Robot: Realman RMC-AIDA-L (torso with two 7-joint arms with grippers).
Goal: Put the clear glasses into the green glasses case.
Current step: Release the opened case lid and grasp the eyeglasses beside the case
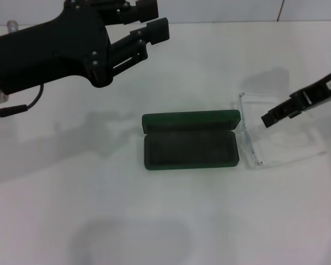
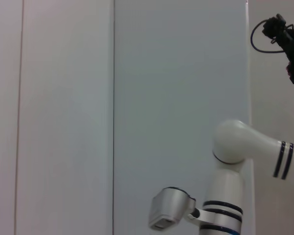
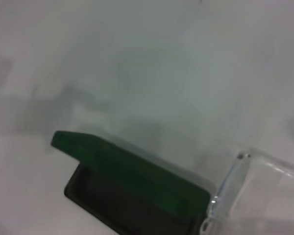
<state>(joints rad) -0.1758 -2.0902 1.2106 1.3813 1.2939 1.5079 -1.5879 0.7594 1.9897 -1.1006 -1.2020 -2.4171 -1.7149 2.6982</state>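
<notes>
The green glasses case [image 1: 190, 144] lies open in the middle of the white table, lid [image 1: 191, 119] standing up at the far side and the dark lining empty. The clear glasses [image 1: 251, 138] rest on the table against the case's right end, arms unfolded and pointing right. My right gripper [image 1: 269, 117] hovers just above and to the right of the glasses frame. My left gripper [image 1: 153, 21] is raised at the back left, open and holding nothing. The right wrist view shows the case [image 3: 132, 181] and the clear frame [image 3: 235, 183] beside it.
White table [image 1: 154, 221] all around the case. A cable [image 1: 27, 106] hangs from the left arm at the far left. The left wrist view shows a pale wall [image 2: 63, 117] and a white arm segment [image 2: 235, 156].
</notes>
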